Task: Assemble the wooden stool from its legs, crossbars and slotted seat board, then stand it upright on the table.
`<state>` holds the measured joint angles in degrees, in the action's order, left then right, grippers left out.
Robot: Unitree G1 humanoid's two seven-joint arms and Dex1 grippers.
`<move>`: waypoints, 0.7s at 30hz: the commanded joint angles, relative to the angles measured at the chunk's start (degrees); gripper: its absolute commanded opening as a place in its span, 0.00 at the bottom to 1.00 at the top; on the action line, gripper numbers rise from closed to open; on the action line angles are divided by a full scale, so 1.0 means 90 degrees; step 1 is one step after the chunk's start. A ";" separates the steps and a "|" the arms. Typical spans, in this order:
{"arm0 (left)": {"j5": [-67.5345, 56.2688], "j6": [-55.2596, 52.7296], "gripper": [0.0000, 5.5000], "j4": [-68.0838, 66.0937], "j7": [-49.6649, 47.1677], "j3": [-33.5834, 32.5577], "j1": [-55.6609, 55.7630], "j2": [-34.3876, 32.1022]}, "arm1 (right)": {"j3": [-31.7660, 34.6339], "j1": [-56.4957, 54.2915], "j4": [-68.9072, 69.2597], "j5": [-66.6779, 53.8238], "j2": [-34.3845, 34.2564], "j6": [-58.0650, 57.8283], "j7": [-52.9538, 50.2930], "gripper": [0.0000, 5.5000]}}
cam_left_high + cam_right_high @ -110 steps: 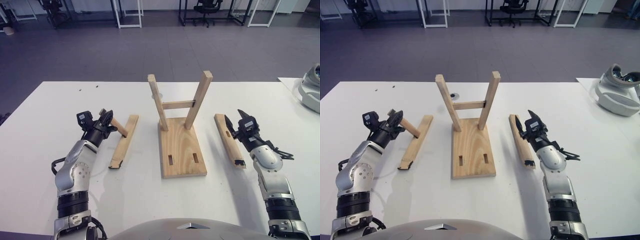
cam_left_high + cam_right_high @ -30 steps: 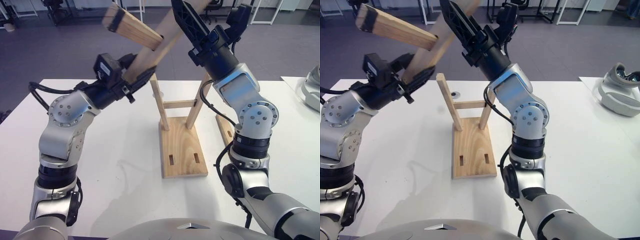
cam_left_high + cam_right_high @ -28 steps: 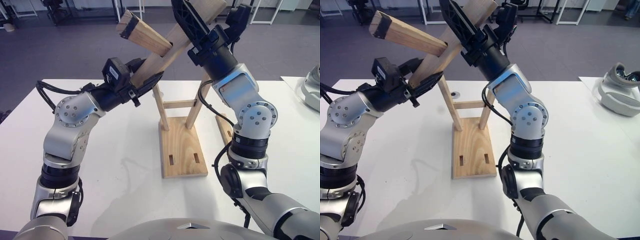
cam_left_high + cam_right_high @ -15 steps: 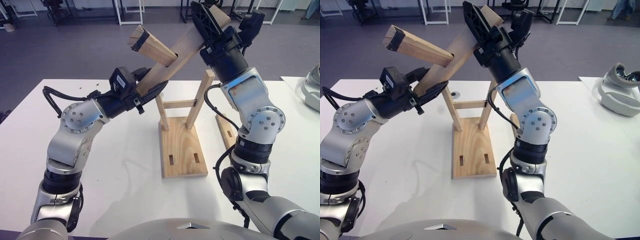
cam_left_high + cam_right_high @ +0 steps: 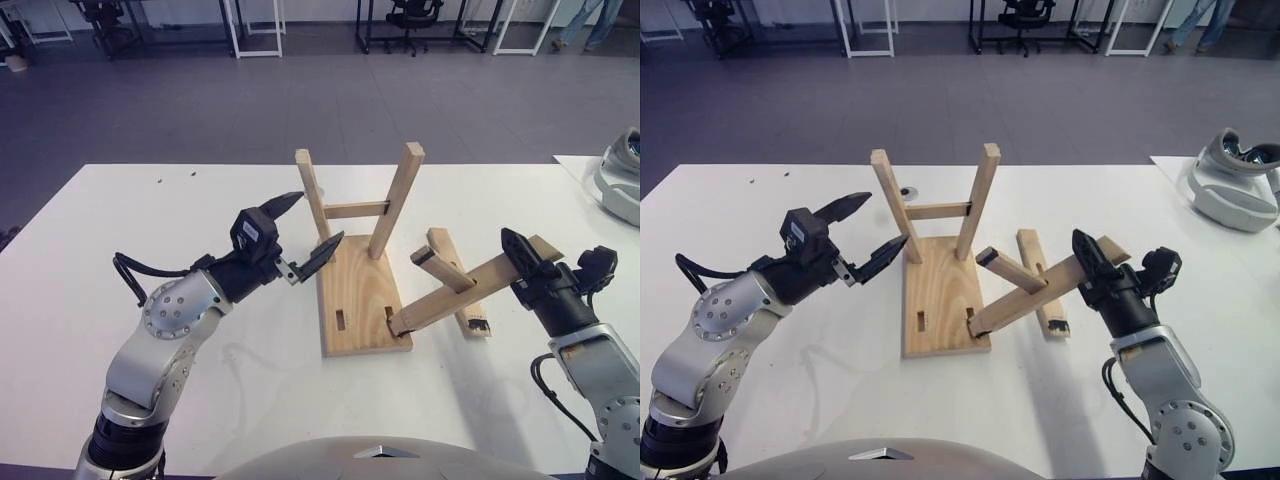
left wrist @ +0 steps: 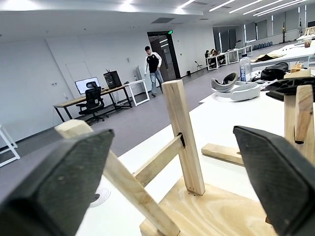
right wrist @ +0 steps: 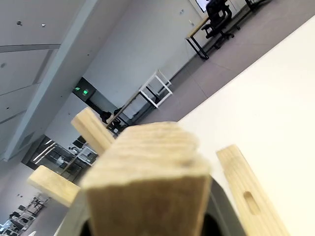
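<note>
The slotted seat board [image 5: 360, 290] lies flat mid-table, with two legs [image 5: 397, 200] joined by a crossbar [image 5: 355, 210] standing up from its far end. My right gripper [image 5: 522, 258] is shut on a third leg [image 5: 450, 298] that carries a short crossbar stub [image 5: 440, 268]. This leg slants down to the left, and its lower end touches the board's near right corner by a slot. A fourth leg [image 5: 458, 285] lies loose on the table behind it. My left gripper [image 5: 312, 222] hangs open just left of the standing legs, holding nothing.
A white headset [image 5: 622, 185] rests on a neighbouring table at the far right. The white table [image 5: 150, 230] has bare surface to the left and in front of the board. Beyond the far edge is open floor with desks and chairs.
Both grippers held the leg with its stub high in the air. The left gripper has let go and dropped beside the stool. The right has swung the leg down onto the board.
</note>
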<state>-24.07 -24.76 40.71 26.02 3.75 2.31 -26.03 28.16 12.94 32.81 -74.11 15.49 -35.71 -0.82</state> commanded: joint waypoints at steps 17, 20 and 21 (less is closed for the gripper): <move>0.0116 0.0050 0.93 -0.0290 -0.0219 0.0030 -0.0040 0.0409 | -0.0805 0.0060 0.0143 0.1077 -0.0343 0.1030 -0.0213 0.19; 0.0162 0.0069 0.93 -0.0323 -0.0250 0.0047 -0.0039 0.0423 | -0.0853 -0.0006 0.0172 0.1206 -0.0314 0.1121 -0.0268 0.19; 0.0175 0.0074 0.93 -0.0333 -0.0256 0.0051 -0.0038 0.0430 | -0.0912 -0.0032 0.0226 0.1390 -0.0230 0.1124 -0.0252 0.19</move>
<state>-23.44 -24.51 38.30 24.28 4.14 1.49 -22.29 20.44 13.16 34.49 -65.19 12.28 -25.57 -1.99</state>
